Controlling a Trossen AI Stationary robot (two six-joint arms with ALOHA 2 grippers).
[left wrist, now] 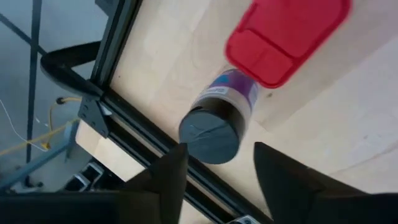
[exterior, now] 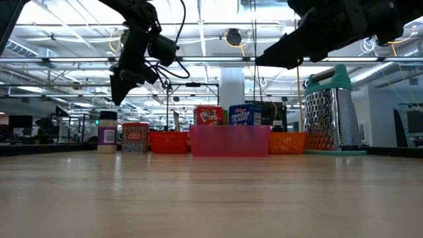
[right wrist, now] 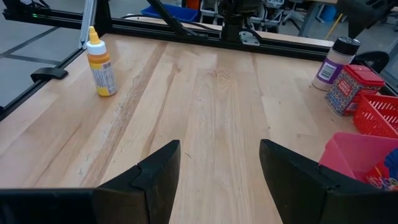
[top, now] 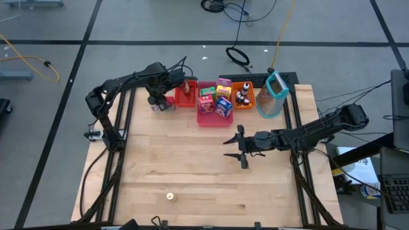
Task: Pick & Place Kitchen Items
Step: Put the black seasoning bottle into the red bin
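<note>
You've got three trays: red (top: 186,97), pink (top: 208,117), orange (top: 243,102). One shaker (top: 155,102), one grater (top: 274,94), one yellow bottle (right wrist: 101,62).

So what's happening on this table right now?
Two robot arms are sorting toy groceries. The left gripper hangs open just above a dark-capped shaker standing at the table's back edge, next to a red tin and outside the red basket. The right gripper waits open over the bare middle of the table, holding nothing. Cereal boxes sit in the pink bin, and a small yellow bottle stands alone near the front.
</note>
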